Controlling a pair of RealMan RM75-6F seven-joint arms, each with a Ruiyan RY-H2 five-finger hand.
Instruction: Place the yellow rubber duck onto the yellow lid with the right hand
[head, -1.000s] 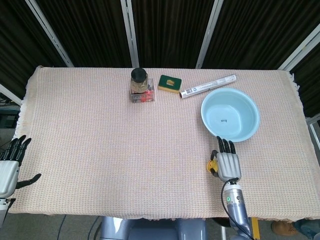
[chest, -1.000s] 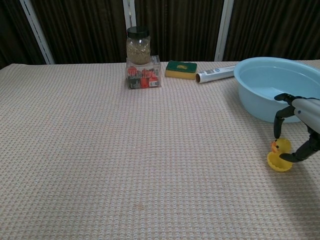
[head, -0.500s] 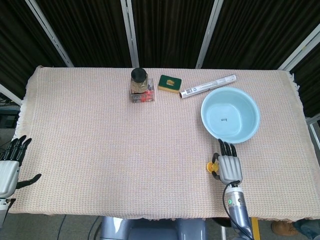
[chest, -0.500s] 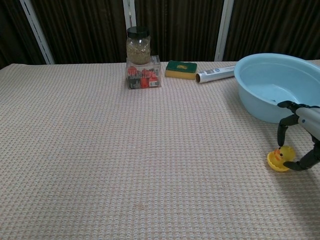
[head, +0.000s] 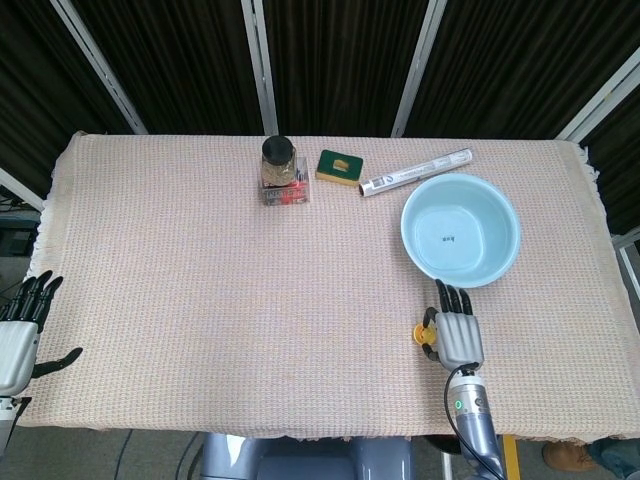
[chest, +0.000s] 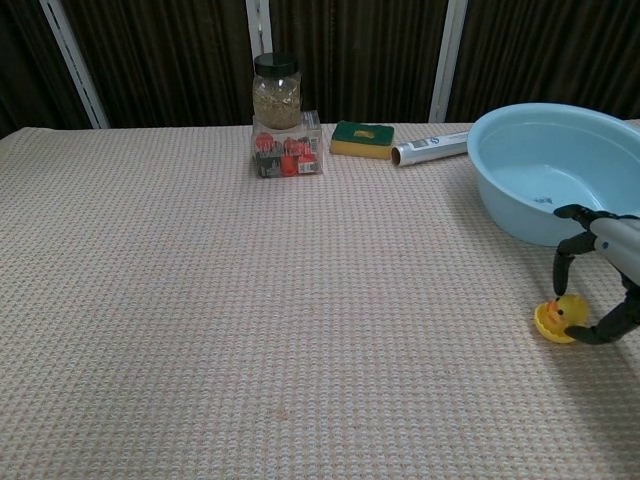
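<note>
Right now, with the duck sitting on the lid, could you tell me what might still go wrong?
The right hand has fingers at the small yellow rubber duck on the shallow yellow lid; pulling away could tip or drag it off. The round light blue plastic basin stands close behind, so a careless lift might bump its wall.

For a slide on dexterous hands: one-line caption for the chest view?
Right hand pinches the yellow rubber duck on the yellow lid beside a blue basin.

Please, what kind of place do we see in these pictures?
Probably a staged robot test table, not a real home: a beige woven cloth covers the table, dark curtains with metal posts stand behind, and unrelated things such as a light blue plastic basin and a dark-lidded glass jar are set out.
</note>
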